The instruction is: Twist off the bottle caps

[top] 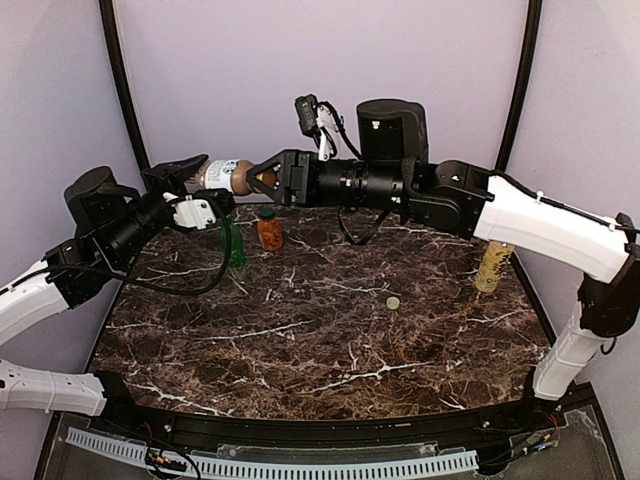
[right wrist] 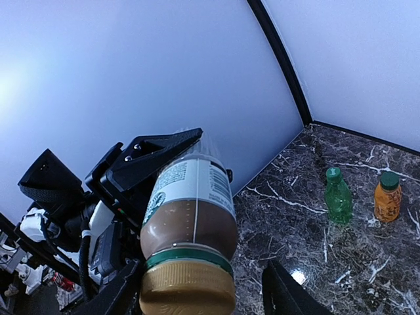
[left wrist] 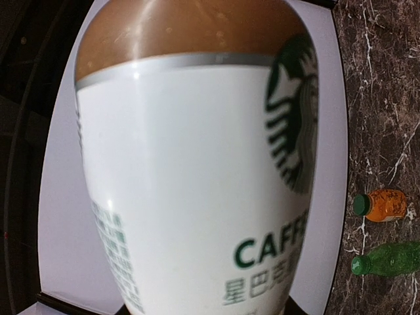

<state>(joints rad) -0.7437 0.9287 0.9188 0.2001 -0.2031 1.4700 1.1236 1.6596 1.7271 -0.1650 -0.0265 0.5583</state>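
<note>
A clear bottle of brown drink with a white label hangs level above the table's far left, and my left gripper is shut on its body. Its tan cap points at my right gripper, which stands open around it. One finger is close against the cap, while the other finger stands clear of it. The green bottle and the short orange bottle stand capped below. The pale yellow bottle stands at the right edge.
A small round cap lies loose on the marble table, right of centre. Pale walls enclose the back and sides. Both arms reach across the far half at bottle height.
</note>
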